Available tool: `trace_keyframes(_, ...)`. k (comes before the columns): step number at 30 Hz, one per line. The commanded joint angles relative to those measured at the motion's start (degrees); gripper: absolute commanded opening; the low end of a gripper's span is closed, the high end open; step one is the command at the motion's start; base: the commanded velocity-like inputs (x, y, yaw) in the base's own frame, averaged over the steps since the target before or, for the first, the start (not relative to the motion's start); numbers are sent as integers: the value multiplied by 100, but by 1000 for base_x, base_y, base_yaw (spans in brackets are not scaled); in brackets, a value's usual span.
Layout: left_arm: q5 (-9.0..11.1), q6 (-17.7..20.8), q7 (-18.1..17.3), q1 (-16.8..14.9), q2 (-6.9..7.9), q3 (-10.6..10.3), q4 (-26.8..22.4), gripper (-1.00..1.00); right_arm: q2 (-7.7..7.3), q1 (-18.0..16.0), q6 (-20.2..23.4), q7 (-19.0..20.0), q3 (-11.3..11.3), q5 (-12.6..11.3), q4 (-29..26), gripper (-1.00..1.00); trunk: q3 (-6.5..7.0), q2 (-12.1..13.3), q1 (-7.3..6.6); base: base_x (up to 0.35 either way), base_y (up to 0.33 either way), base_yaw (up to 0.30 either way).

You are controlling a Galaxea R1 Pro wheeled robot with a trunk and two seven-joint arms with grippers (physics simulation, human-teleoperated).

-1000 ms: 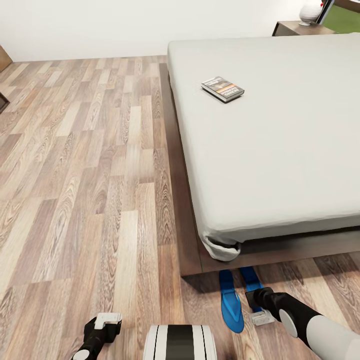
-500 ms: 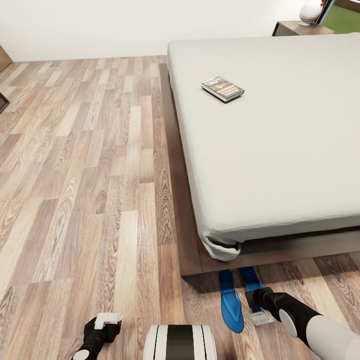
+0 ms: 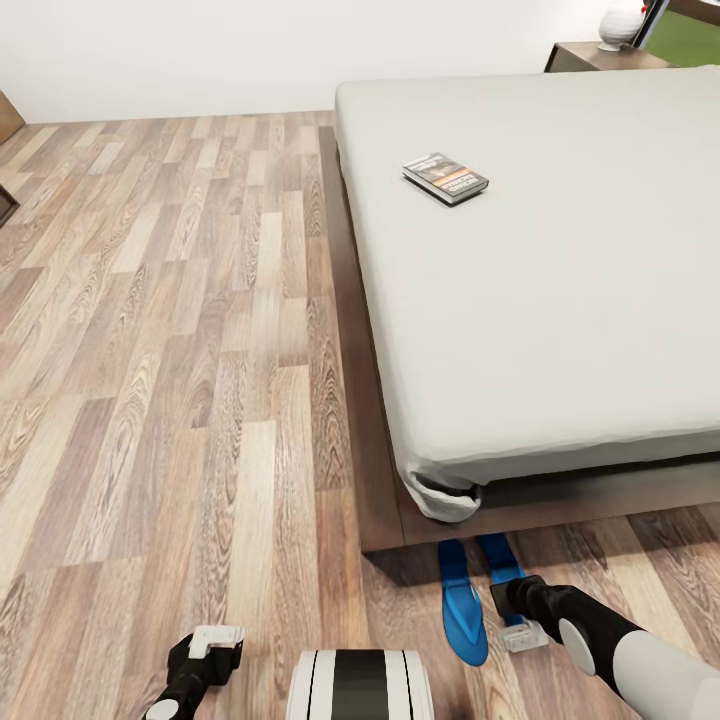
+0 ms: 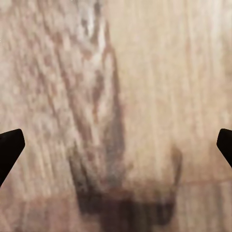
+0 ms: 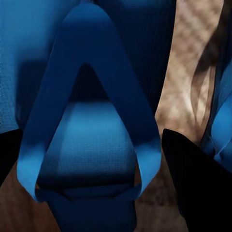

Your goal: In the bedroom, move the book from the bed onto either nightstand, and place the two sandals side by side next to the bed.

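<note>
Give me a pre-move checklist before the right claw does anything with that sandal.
1. Right claw low over the right-hand sandal: ok.
2. Claw fingers either side of the thong strap: ok, apparently open around it.
3. Contact with strap or sole: cannot tell.
4. Second sandal lies alongside on the floor, heel under the bed frame: not ok if they must sit beside the bed.
5. Left claw open over bare floor, holding nothing: ok.
6. Book on the mattress, not on the nightstand: not ok.
</note>
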Motion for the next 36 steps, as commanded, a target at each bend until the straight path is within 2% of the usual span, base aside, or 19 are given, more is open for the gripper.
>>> trace_keyframes(1, 39, -17, 31, -2, 5, -50, -1, 100, -6, -2, -25, 25, 23, 14, -18, -100, -3, -1, -1, 0, 0, 0)
trace_keyframes(36, 42, -17, 33, -2, 6, -50, -2, 100, -16, -2, -25, 19, 27, 17, -3, -100, -3, -1, -1, 0, 28, 0)
